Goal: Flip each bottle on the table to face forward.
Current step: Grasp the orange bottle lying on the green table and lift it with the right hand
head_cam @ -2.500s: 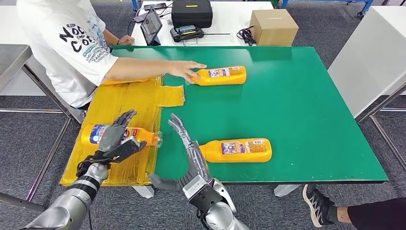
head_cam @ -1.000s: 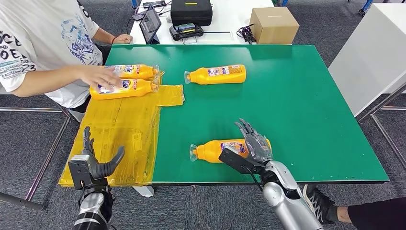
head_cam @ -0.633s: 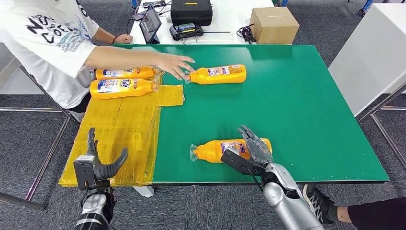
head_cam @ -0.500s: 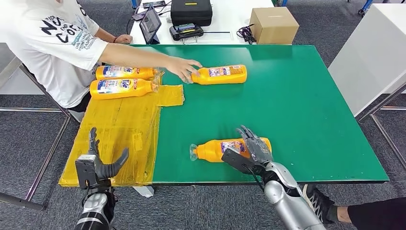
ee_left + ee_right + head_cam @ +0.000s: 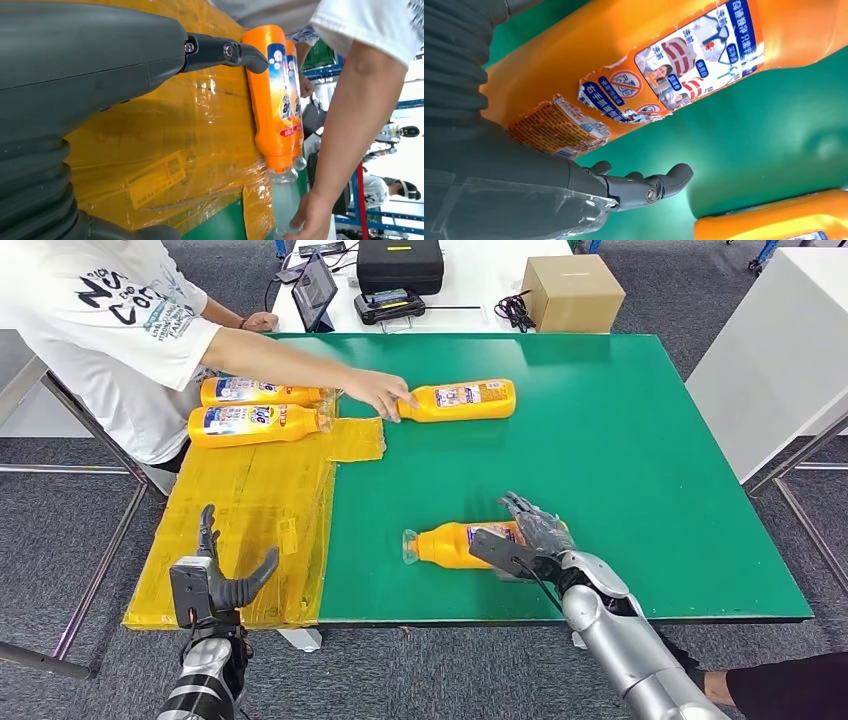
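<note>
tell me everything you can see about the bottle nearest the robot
The near bottle is orange, plastic by its look, with a clear cap at its narrow neck. It lies on its side on the green table, close to the near edge, neck pointing toward the yellow wrapped board. The label facing up is small print and pictograms, torn at one end. The right hand rests on its base end, fingers draped over the far side.

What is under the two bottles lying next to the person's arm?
The two bottles lie side by side on a yellow taped cardboard sheet that covers the green table's left part. The cardboard hides whatever is beneath it there.
</note>
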Controlling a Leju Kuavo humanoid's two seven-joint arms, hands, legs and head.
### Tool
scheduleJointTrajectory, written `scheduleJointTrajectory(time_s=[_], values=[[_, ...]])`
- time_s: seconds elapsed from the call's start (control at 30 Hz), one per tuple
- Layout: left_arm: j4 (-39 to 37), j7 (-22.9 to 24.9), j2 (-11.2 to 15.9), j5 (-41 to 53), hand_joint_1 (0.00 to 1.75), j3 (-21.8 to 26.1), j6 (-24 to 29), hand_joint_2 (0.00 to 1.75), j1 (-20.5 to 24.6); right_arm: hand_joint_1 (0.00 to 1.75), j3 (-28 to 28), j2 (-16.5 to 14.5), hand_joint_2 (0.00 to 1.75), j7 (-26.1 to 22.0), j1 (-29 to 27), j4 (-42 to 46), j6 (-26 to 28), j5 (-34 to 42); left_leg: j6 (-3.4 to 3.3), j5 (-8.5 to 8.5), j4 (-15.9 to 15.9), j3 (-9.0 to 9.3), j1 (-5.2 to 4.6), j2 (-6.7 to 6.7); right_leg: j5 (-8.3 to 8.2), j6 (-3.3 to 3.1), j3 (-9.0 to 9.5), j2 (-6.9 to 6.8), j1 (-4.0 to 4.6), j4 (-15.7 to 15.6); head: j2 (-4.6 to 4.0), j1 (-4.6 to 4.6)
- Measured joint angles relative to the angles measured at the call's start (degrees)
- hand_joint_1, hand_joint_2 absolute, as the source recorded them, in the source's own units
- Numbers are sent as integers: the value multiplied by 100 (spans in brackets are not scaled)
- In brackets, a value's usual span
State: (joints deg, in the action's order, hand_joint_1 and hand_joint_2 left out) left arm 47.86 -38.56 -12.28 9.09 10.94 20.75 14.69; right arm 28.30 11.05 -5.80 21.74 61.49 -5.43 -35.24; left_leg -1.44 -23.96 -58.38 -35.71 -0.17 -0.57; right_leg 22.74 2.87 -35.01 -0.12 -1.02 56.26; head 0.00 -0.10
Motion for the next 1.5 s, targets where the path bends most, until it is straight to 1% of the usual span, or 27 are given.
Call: scheduleJointTrajectory(time_s=[0.2,0.3,0.43,0.67,0.83,0.97,1.13,1.17,1.27,1.3,1.5], values=[[-93,0,0,-2,0,-15,-22,175,51,0,119,53,175,32,208,-82,-139,97,0,0,0,-2,2,0,1,0,-2,0,1,0,0,0],[-140,-1,0,-1,0,-48,-39,175,83,0,235,84,175,48,349,-174,-342,255,0,0,0,-2,2,1,1,0,-3,0,1,0,0,0],[-260,-9,0,3,0,-100,3,175,176,0,514,164,175,29,601,-427,-714,593,0,0,0,-3,1,-1,0,0,-3,-1,1,0,0,0],[-497,-9,0,-51,0,-147,-43,175,334,0,1018,328,175,9,1029,-817,-1144,917,-1,1,-2,-2,0,-1,-1,1,-1,0,0,0,0,-2],[-624,-23,-10,-195,0,-183,-55,175,419,0,1395,533,175,161,1374,-956,-1629,1296,-1,1,-3,-1,0,-4,-1,2,-1,-1,0,0,0,-1],[-698,-26,-13,-315,0,-202,-14,175,464,0,1761,796,175,389,1605,-964,-1935,1679,-2,2,-4,-3,-2,-3,-3,4,-1,-1,-1,0,0,0],[-770,-22,-23,-391,0,-236,-42,175,482,0,2095,1025,175,506,1782,-963,-2093,1829,-2,1,-4,-4,-3,-3,-3,4,-1,-1,-1,0,0,0],[-785,-23,-26,-394,0,-238,-37,175,487,8,2143,1052,175,515,1808,-963,-2109,1848,-2,1,-4,-4,-3,-3,-3,4,-2,-1,-1,0,0,-1],[-827,-30,-34,-423,0,-239,12,175,512,109,2339,1146,175,565,1909,-961,-2228,2008,-2,1,-4,-4,-3,-3,-3,4,-2,-1,0,1,0,-1],[-840,-33,-38,-436,0,-239,24,175,521,134,2417,1185,175,590,1954,-954,-2271,2072,-2,1,-4,-5,-3,-3,-3,4,-2,-1,0,1,0,-1],[-902,-37,-50,-455,0,-240,29,175,564,134,2753,1367,175,652,2156,-893,-2325,2198,-2,2,-4,-5,-3,-3,-3,4,-2,-1,-1,1,0,-1]])
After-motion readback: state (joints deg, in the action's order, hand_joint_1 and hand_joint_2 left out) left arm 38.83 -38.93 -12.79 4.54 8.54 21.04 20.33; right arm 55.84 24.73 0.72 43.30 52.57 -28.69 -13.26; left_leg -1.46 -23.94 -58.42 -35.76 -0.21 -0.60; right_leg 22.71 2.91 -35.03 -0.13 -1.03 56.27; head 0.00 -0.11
